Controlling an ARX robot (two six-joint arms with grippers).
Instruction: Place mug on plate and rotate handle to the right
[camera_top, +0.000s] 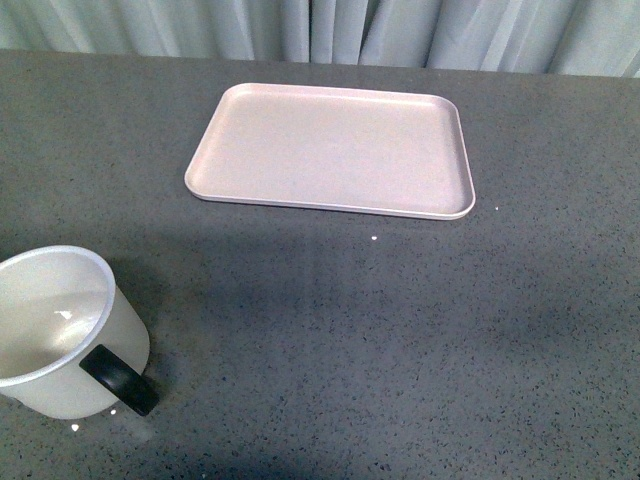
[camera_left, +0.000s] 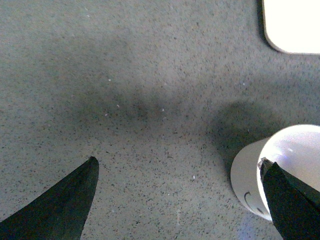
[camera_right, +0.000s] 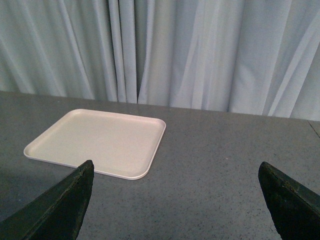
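Note:
The white mug stands upright on the grey table at the near left, its black handle pointing toward the near right. The pale pink plate lies bare at the far middle of the table. Neither arm appears in the front view. In the left wrist view my left gripper hovers open above the table, and one dark finger overlaps the mug at its rim; part of a black printed face shows on the mug's side. My right gripper is open over bare table, with the plate beyond it.
Pale curtains hang behind the table's far edge. A corner of the plate shows in the left wrist view. Grey speckled tabletop stretches between mug and plate.

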